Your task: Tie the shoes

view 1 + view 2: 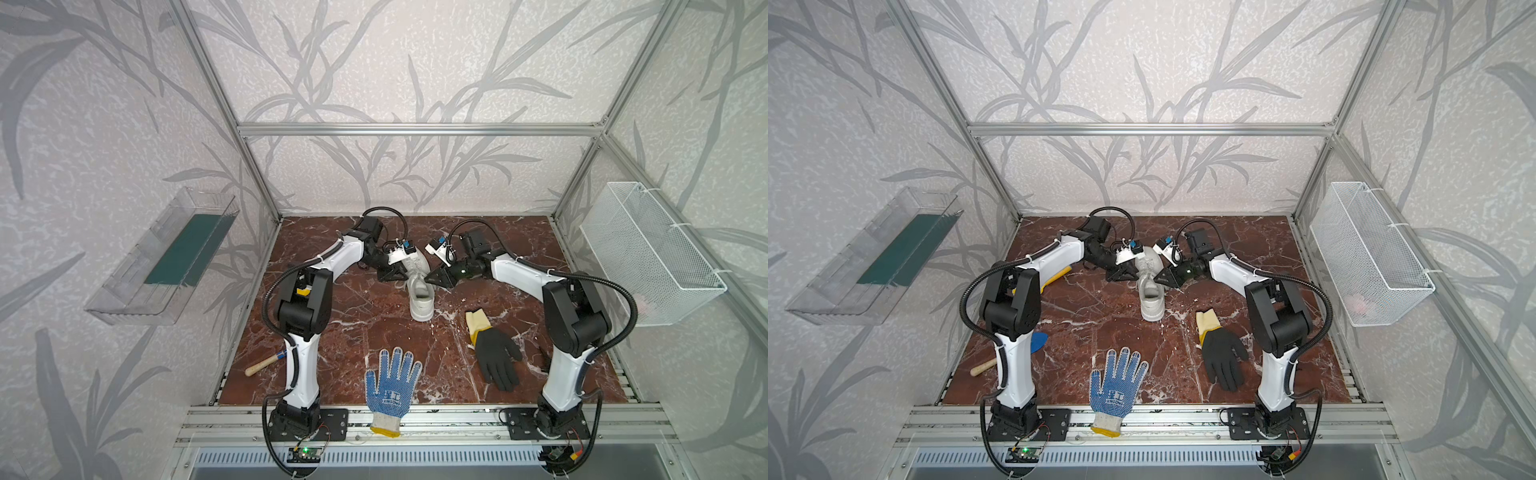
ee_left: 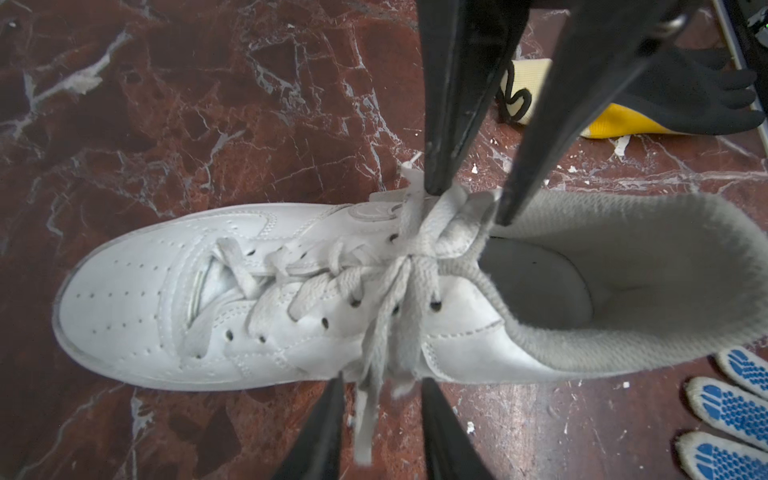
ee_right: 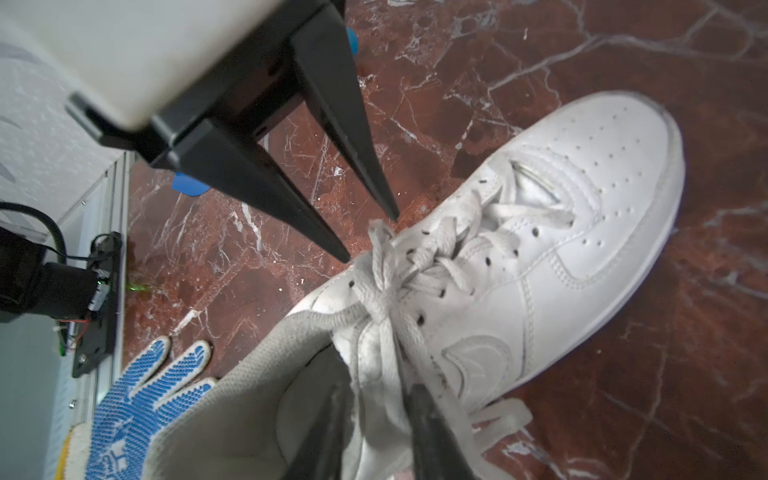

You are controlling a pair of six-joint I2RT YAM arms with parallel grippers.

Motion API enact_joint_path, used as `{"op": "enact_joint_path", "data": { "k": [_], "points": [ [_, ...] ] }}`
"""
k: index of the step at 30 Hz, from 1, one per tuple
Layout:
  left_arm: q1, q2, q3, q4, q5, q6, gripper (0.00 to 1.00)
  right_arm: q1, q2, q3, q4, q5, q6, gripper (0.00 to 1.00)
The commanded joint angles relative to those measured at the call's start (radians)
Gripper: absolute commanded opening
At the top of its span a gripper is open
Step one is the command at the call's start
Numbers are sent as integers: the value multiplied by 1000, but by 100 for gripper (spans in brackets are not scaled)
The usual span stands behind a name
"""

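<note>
My left claw (image 2: 382, 380) sits at one flank of the shoe (image 2: 257, 299), partly open. Its two fingers stand apart and a loose lace end hangs down through the gap, and I see neither finger pinching it. My right claw (image 2: 471, 205) faces it from the opposite flank, also parted and holding nothing, with one fingertip right at a lace loop by the collar.

The shoe stands on its sole on the table (image 1: 353, 324), directly between my two claws. Its toe points away from my bases and its opening points toward them. The laces (image 2: 409, 266) are gathered in a knot over the top eyelets, midway between the claws, with strands running out toward each.

The black glove (image 1: 494, 353) lies flat on the base side of my right claw, near it but apart. The dotted glove (image 1: 392, 382) lies well apart from both claws, its cuff over the table's front edge.
</note>
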State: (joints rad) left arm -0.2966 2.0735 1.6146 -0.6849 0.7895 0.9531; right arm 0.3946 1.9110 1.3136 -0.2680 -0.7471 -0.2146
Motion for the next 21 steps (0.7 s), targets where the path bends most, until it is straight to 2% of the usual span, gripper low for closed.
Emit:
{"op": "enact_joint_path", "data": {
  "k": [1,3,6,7,8,9,12,16,18,21],
  "points": [
    [9,-57,-12,-2,13,-6,48,-9,-28,4,-35,-8,12,43],
    [13,-73,-25,8,10,-13,52,-18,-59,-16,-28,5,28,60],
    [20,-103,-60,40,4,-37,59,-43,-111,-56,-16,24,48,78],
    [23,-114,-75,56,4,-49,65,-52,-128,-71,-7,30,54,86],
    [26,-131,-95,77,4,-67,80,-63,-148,-88,1,39,57,100],
    [30,-150,-117,103,6,-88,99,-72,-167,-104,5,54,59,99],
    [46,-222,-213,235,5,-176,99,-108,-240,-166,48,99,81,99],
    [80,-332,-400,563,-86,-430,99,-151,-347,-284,164,210,117,99],
    [106,-384,-505,746,-159,-561,99,-157,-410,-356,233,337,124,99],
    [150,-445,-625,916,-237,-708,99,-160,-484,-447,315,542,161,99]
  ]
}}
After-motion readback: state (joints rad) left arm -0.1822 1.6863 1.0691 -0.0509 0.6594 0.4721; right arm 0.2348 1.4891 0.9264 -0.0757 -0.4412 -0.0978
